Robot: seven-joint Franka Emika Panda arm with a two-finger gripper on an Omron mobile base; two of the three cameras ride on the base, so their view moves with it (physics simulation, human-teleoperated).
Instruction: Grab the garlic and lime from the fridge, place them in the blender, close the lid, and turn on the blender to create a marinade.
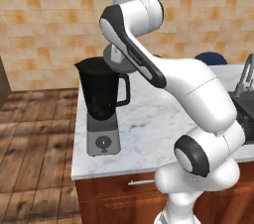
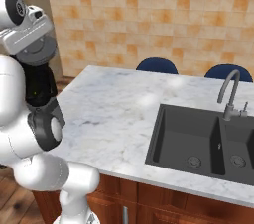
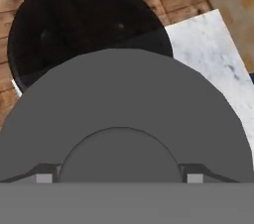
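My gripper (image 3: 119, 177) is shut on the lid (image 3: 124, 104), a flat dark grey disc with a raised centre circle, and a fingertip shows on each side of that circle. The lid (image 1: 120, 62) hangs tilted just above and behind the rim of the blender (image 1: 101, 91). The blender is a black jar with a side handle on a grey base with a dial. In the hand view the jar's open mouth (image 3: 74, 20) lies beyond the lid's far edge. The lid (image 2: 33, 52) also shows under the hand, over the jar (image 2: 39, 86). Garlic and lime are hidden; the jar's inside looks black. The fridge is out of view.
The blender stands at the left end of a white marble counter (image 1: 149, 119), close to its edge above a wooden floor. A black double sink (image 2: 198, 141) with a grey tap (image 2: 229, 94) lies to the right. Two blue stool tops (image 2: 157, 65) show behind the counter.
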